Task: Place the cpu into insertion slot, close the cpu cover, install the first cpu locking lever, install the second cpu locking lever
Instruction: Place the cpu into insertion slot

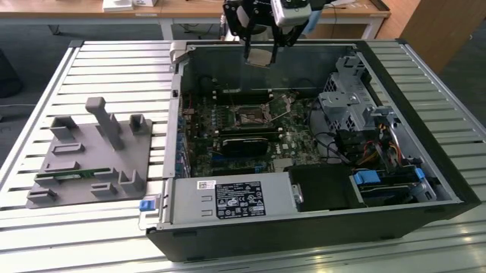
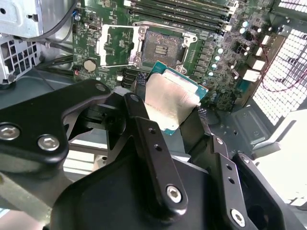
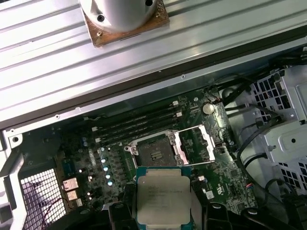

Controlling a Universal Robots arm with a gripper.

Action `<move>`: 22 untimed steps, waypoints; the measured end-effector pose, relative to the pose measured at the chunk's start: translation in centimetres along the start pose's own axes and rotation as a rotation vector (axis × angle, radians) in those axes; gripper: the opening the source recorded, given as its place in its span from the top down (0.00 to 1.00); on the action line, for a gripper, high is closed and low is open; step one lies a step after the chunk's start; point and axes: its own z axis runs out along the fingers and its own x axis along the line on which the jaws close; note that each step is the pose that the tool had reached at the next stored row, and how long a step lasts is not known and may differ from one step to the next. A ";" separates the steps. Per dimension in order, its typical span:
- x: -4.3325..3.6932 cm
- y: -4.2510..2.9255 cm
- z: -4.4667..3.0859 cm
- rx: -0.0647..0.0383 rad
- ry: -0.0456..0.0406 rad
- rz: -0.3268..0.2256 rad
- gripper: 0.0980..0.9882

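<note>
My gripper [image 1: 260,52] hangs above the back of the open computer case, shut on the cpu [image 1: 260,57]. In the second wrist view the cpu [image 2: 168,103] shows its dull silver top between the two black fingers [image 2: 140,81]. In the first wrist view it [image 3: 162,194] sits just short of the insertion slot [image 3: 156,153]. The insertion slot [image 2: 162,44] is bare, with its dark centre showing. The cpu cover [image 2: 115,44] is swung open beside it, also seen as the cpu cover [image 3: 195,143]. From the exterior view the slot [image 1: 251,116] lies well below the gripper. I can pick out the locking levers.
Long black memory slots [image 3: 136,123] run along one side of the socket. A grey drive cage [image 1: 349,105] with cables stands at the exterior view's right, and the power supply [image 1: 231,199] is at the case front. A grey fixture [image 1: 91,153] lies on the slatted table [image 1: 114,68].
</note>
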 end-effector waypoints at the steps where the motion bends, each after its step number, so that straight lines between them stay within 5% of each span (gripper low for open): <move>1: 0.01 0.00 0.00 0.000 -0.0005 0.005 0.51; 22: 0.01 -0.01 0.06 -0.002 -0.0091 0.101 0.51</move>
